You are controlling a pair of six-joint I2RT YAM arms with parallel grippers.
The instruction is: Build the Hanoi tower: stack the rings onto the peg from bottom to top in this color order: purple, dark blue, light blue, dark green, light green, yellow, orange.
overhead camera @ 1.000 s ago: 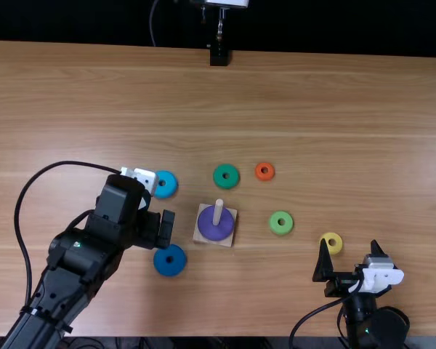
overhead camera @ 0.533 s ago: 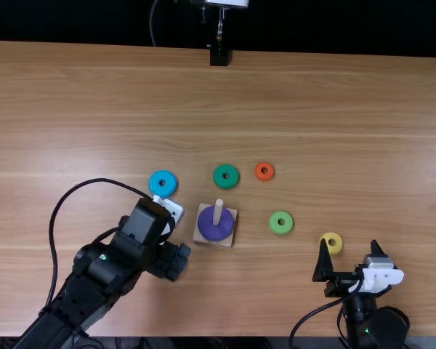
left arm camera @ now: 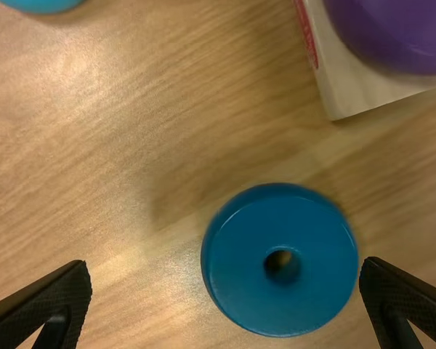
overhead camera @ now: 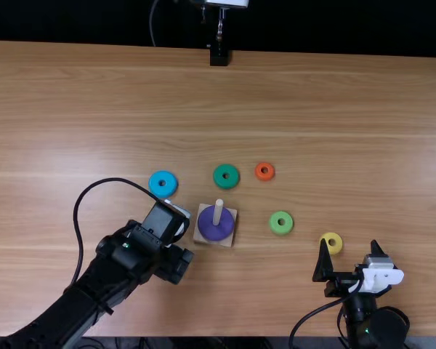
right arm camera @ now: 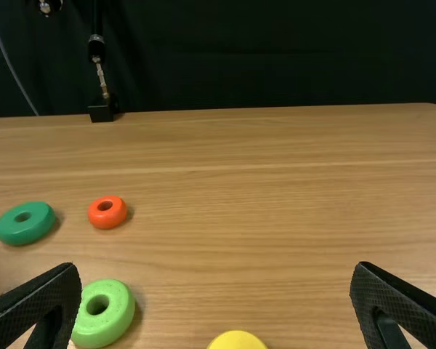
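Note:
The purple ring lies around the peg on the square wooden base. My left gripper hovers just left of and nearer than the base, hiding the dark blue ring from above. In the left wrist view the dark blue ring lies on the table, between the spread fingers of the left gripper but nearer one of them. Loose on the table are the light blue, dark green, orange, light green and yellow rings. My right gripper stands open beside the yellow ring.
A black stand is at the table's far edge. The light blue ring lies beyond the left gripper, and the peg's base is close on its right. The light green ring stands between the base and the right arm.
The left gripper has shifted right and toward the near edge, and turned, from beyond the dark blue ring to over it, covering it from above. The right arm has stayed still.

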